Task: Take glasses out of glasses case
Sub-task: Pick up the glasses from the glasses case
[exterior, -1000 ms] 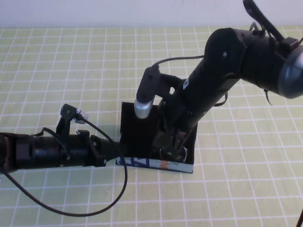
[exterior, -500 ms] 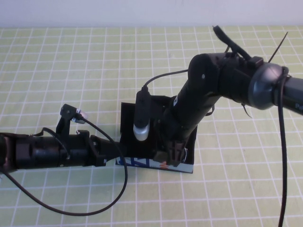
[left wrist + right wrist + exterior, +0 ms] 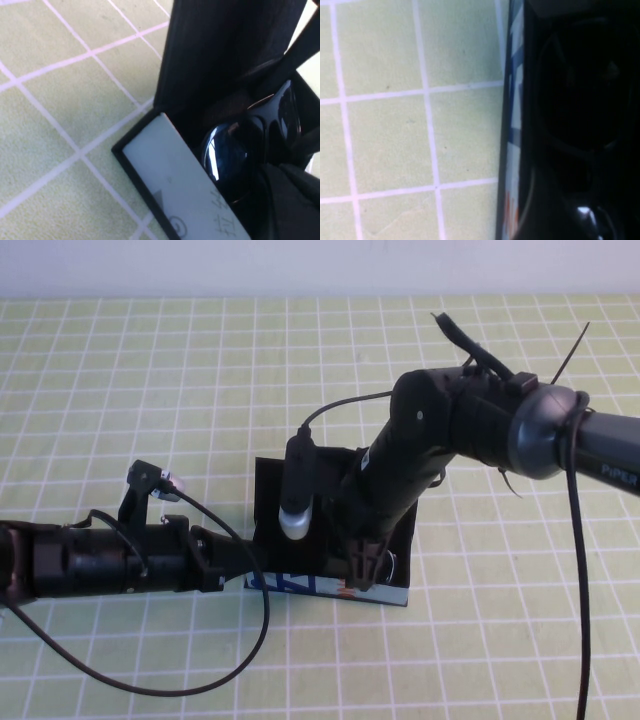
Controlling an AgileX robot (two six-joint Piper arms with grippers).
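The glasses case [image 3: 300, 584] stands open on the checked cloth, its black lid [image 3: 272, 502] up and its white printed front toward me. In the left wrist view the glasses [image 3: 226, 155] lie inside the case behind its white front [image 3: 170, 185], one dark lens shining. My right gripper [image 3: 365, 568] reaches down into the right half of the case, right over the glasses. In the right wrist view a dark lens [image 3: 580, 100] sits just behind the case front [image 3: 514, 115]. My left gripper [image 3: 238, 565] lies low against the case's left front corner.
The green-and-white checked cloth [image 3: 150, 370] covers the table. A black cable [image 3: 235, 660] loops from the left arm over the cloth in front. The right wrist camera [image 3: 297, 490] hangs in front of the lid.
The right arm has swung down and leftward, carrying its gripper lower into the case. The left arm and the case have not moved.
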